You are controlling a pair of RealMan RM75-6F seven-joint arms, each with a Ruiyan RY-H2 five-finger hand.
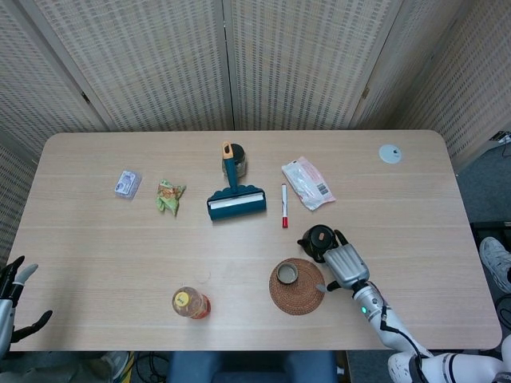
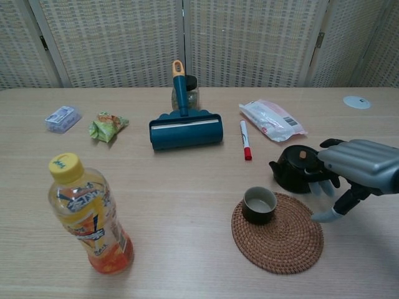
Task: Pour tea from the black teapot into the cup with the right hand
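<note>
The black teapot point(image 1: 318, 238) point(image 2: 295, 168) stands upright on the table, spout pointing left, just behind the woven coaster point(image 1: 300, 302) point(image 2: 288, 243). A small dark cup point(image 1: 287, 274) point(image 2: 259, 204) sits on the coaster's left part. My right hand point(image 1: 345, 263) point(image 2: 358, 169) is beside the teapot's right side, its fingers point(image 2: 322, 184) hanging apart by the handle and closed around nothing. Whether they touch the pot is unclear. My left hand point(image 1: 11, 297) is raised with spread fingers at the table's near left corner, holding nothing.
A tea bottle with a yellow cap point(image 1: 190, 303) point(image 2: 87, 215) stands front left. Further back lie a teal lint roller point(image 1: 235, 199) point(image 2: 185, 129), a red marker point(image 1: 284, 206) point(image 2: 245, 140), a plastic packet point(image 1: 307, 183) point(image 2: 272, 120), a green wrapper point(image 1: 169, 197) and a white disc point(image 1: 390, 154).
</note>
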